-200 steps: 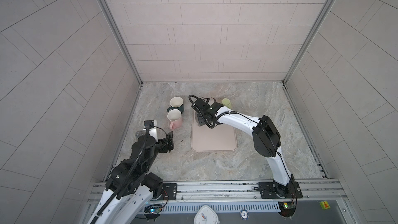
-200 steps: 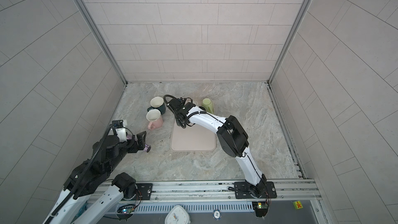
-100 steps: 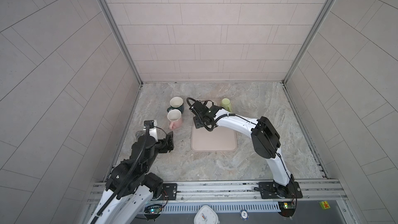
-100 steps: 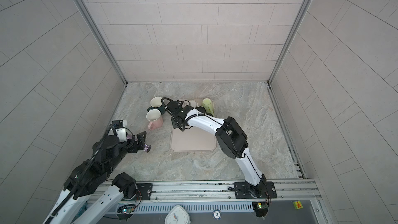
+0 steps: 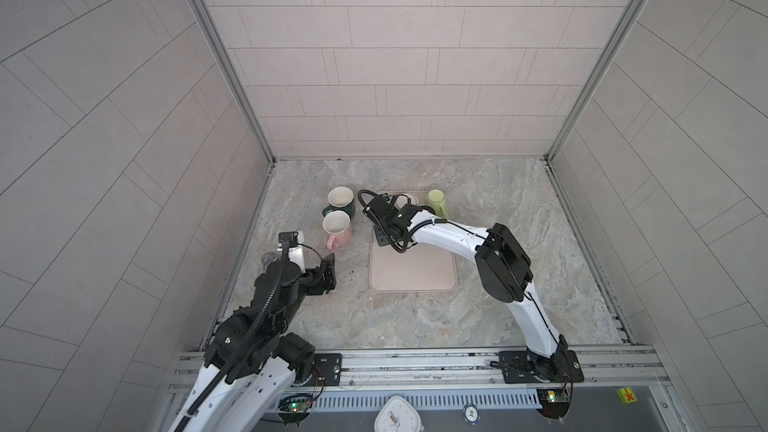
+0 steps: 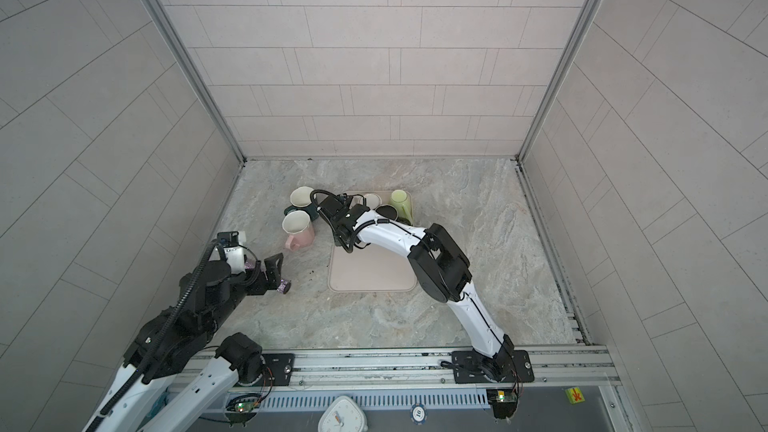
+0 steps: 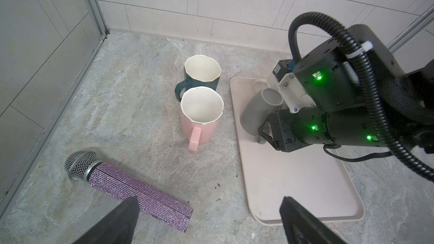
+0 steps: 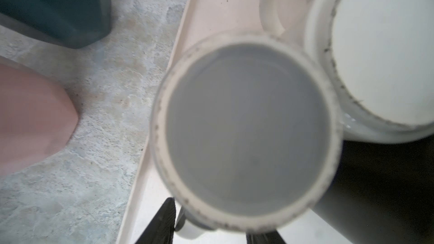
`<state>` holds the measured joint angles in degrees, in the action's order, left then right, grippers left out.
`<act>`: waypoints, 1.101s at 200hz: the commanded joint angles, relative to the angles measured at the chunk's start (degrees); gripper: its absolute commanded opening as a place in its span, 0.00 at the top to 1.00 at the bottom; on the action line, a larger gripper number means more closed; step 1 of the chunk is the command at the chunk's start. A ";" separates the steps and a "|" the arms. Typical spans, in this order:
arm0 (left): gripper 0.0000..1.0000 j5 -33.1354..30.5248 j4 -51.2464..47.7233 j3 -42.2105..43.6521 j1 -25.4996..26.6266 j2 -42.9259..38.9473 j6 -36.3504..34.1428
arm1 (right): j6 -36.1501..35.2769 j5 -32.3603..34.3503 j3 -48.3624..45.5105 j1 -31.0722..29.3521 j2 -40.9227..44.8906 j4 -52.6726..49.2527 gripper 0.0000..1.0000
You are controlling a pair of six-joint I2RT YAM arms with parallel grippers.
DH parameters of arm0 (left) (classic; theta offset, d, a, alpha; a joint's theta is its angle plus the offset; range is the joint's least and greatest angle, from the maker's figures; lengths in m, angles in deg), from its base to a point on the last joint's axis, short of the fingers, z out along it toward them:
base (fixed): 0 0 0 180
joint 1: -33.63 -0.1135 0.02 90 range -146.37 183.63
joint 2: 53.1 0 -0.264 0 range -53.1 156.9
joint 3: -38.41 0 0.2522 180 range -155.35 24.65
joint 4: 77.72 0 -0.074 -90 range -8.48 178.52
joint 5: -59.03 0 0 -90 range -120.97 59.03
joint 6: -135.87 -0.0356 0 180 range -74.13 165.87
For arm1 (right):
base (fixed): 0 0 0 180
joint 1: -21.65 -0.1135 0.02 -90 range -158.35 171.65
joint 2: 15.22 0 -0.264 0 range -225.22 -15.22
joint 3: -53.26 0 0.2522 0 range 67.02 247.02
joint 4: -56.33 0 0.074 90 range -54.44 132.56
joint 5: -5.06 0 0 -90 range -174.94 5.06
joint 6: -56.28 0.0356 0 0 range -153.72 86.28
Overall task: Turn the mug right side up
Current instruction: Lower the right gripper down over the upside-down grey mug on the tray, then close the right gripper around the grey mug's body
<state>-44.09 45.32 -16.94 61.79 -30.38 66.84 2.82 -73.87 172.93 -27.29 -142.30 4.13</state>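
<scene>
Left wrist view, your items: gray mug [image 7: 254,113], bottom up, leaning, on the tray [image 7: 293,184]; right gripper [image 7: 263,136], astride its handle [image 8: 189,230], you cannot tell whether clamped; left gripper [image 7: 209,204], spread wide, empty.

Robot lab cell: tiled walls [image 5: 407,76], marbled tabletop [image 5: 498,201], aluminium mounting rail [image 5: 415,363]

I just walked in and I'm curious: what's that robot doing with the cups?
The right end effector is at the grey mug, which sits bottom-up on the beige tray, its fingers either side of the handle; whether it grips yet isn't clear. The left end effector hangs open by a sparkly purple microphone. A pink mug and a dark green mug stand upright beside the tray.
</scene>
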 commanded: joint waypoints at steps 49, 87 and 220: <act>0.00 -0.11 0.49 0.56 0.09 0.46 0.04 | -1.76 1.64 -2.88 1.30 2.85 -2.96 0.54; 0.00 0.09 0.57 0.54 0.05 0.48 0.03 | -4.47 -0.32 1.82 1.56 1.62 -7.53 0.55; 0.00 0.04 0.66 0.63 0.07 0.68 0.03 | -5.91 -2.72 8.70 2.98 -0.17 -8.22 0.62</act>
<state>-44.03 45.34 -16.87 61.79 -29.92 66.84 -2.62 -77.20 180.16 -24.52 -142.15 -2.62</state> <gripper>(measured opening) 0.992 0.383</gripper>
